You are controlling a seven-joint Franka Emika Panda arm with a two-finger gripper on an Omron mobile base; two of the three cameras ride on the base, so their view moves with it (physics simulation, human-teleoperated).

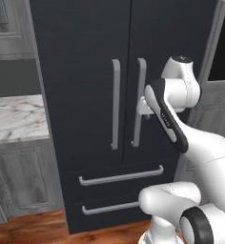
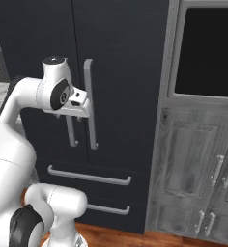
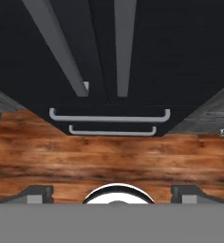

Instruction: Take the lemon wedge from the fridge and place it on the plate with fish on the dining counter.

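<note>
fridge: standing shut, both dark doors closed, the two drawers below closed too.
door handles: two long grey vertical bars running side by side at the middle seam; left handle, right handle.
fingers: standing spread wide apart, nothing sitting between them; the two dark tips are showing at the lower left and lower right of the hand view.
hand position: the hand is sitting just beside the right handle in the left base view, at about mid height of the bar; whether it is touching the bar cannot be told.
fridge relative to fingers: in the hand view the two handle bars are hanging above the gap between the tips, with the two drawer handles beneath them and the wooden floor nearer.
lemon wedge: cannot be told where it is lying, the doors are closed.
bench: a marble top is lying left of the fridge over grey cabinets.
right side: a grey cabinet with a dark oven window above is standing beside the fridge.
</note>
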